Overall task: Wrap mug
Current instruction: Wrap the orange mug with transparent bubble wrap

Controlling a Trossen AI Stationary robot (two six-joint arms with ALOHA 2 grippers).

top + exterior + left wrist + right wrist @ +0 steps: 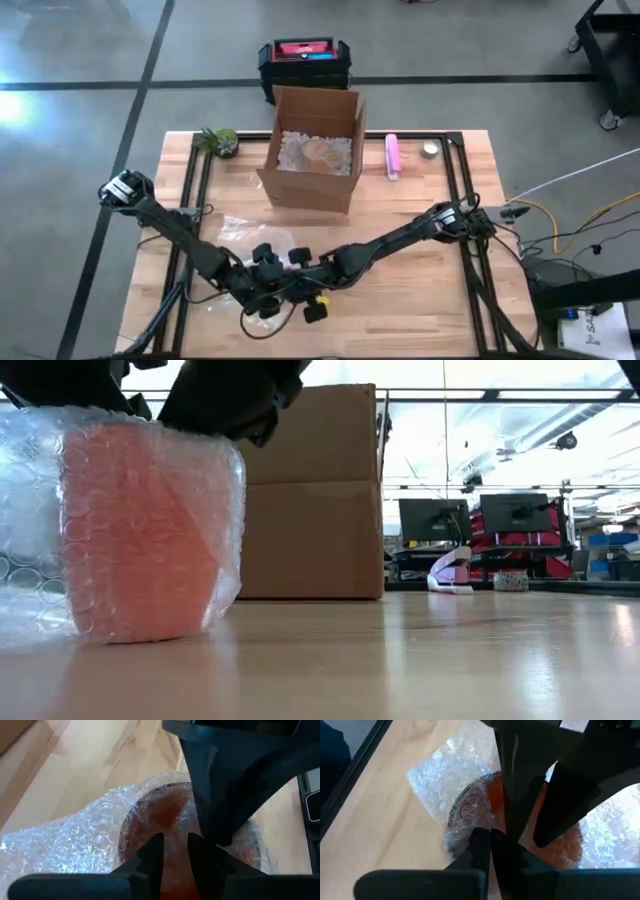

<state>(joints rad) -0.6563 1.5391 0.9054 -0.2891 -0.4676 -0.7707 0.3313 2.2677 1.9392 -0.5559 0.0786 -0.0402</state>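
One mug [140, 535], orange and standing upright on the desk [420, 290], sits near the front edge, left of the middle, already sheathed in one sheet of bubble wrap [30, 530] whose loose end lies flat toward the back. Both claws meet right over it: the left claw [174, 851] hangs just above the mug's mouth with its fingers narrow, a slim gap between them, and whether they pinch the rim or the wrap cannot be told; the right claw [487, 845] is beside it over the same rim, fingers drawn nearly together, and its hold cannot be told either. The two arms cross the front half of the desk in a shallow V — left arm from the left edge, right arm from the right edge. One open cardboard box [315, 150] with packing fill stands at the middle of the back edge, well apart from the mug, with loose bubble wrap between them. One small plant [220, 141] is near the back left corner; one pink stapler [393, 157] and one roll of tape [430, 150] lie toward the back right corner. The right front part of the desk is open wood — only the right arm passes over it.
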